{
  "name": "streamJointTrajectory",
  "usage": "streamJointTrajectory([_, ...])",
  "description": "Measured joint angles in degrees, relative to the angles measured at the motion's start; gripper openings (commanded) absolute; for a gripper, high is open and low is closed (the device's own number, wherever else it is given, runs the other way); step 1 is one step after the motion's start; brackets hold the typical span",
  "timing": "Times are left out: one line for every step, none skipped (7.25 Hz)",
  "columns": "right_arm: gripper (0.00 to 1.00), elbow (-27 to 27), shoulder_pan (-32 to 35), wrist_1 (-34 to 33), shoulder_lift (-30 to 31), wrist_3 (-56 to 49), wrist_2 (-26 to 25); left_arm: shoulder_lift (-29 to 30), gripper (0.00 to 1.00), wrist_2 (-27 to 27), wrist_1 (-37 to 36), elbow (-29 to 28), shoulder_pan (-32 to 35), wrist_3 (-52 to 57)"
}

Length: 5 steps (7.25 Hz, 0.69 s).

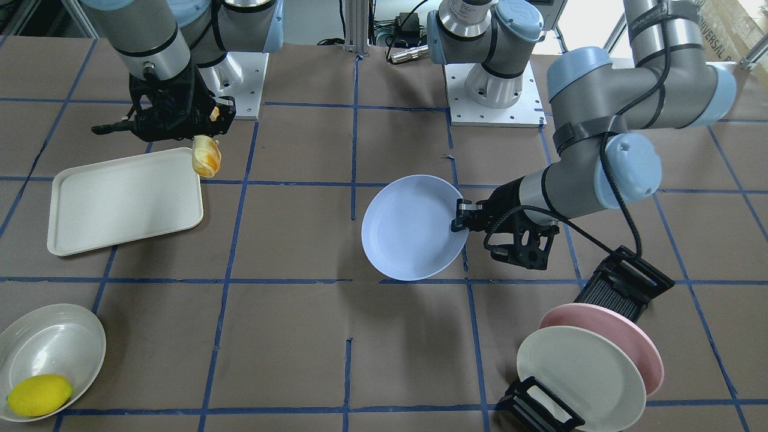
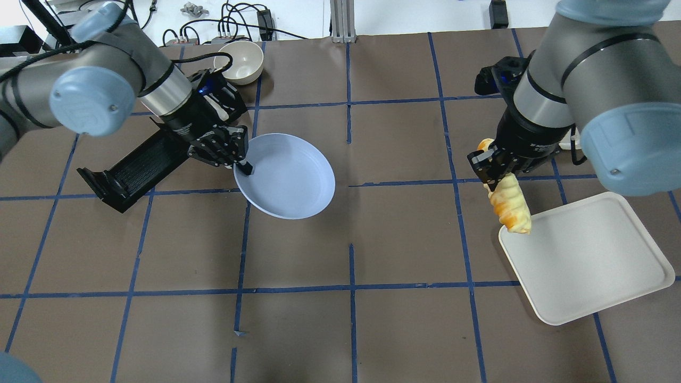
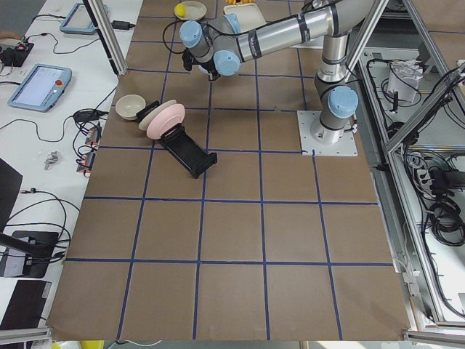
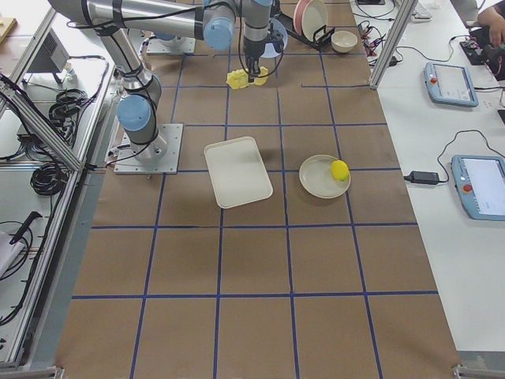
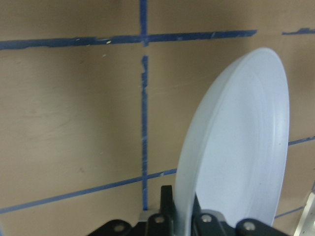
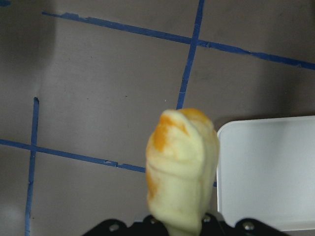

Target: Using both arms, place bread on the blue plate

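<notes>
Bread (image 2: 509, 205) hangs in the right gripper (image 2: 497, 170); the blue plate (image 2: 290, 181) is in the left gripper (image 2: 243, 167), near the desk's middle.
A white tray (image 2: 590, 255) lies toward the desk's right end, and a bowl (image 1: 54, 342) with a lemon (image 1: 39, 395) sits at the operators'-side corner of that end. Toward the left end, a black rack (image 2: 133, 170) holds a pink plate (image 1: 624, 336) and a cream plate (image 1: 582, 366), with a small bowl (image 2: 239, 61) beside it. The right gripper is closed on the bread's upper end, and the loaf dangles over the tray's corner, well apart from the blue plate. The left gripper's fingers pinch the plate's rim on the side facing the left end. The right arm's wrist points straight down, while the left arm's forearm reaches in low and slanted.
</notes>
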State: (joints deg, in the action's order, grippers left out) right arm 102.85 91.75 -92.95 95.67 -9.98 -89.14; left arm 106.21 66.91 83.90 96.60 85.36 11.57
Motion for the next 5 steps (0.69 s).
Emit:
streamJointTrajectory([0.12, -0.6, 1.18, 0.33, -0.19, 1.33, -0.04, 2.12, 0.06, -1.98, -4.2, 0.43, 1.8, -0.68])
streamJointTrajectory([0.12, -0.71, 1.64, 0.44, -0.26, 1.81, -0.11, 3.64, 0.07, -2.91, -7.77, 0.63, 3.63, -1.61])
streamJointTrajectory([0.12, -0.59, 1.79, 0.38, -0.28, 1.94, -0.5, 4.65, 0.06, -3.32, -10.69, 0.74, 5.15, -2.62])
streamJointTrajectory([0.12, -0.44, 1.83, 0.2, -0.33, 1.95, -1.32, 5.32, 0.06, -3.55, -12.41, 1.07, 6.05, -3.1])
streamJointTrajectory([0.12, -0.33, 1.85, 0.09, -0.36, 1.93, -1.99, 6.0, 0.08, -4.17, -14.15, 1.97, 6.65, -3.32])
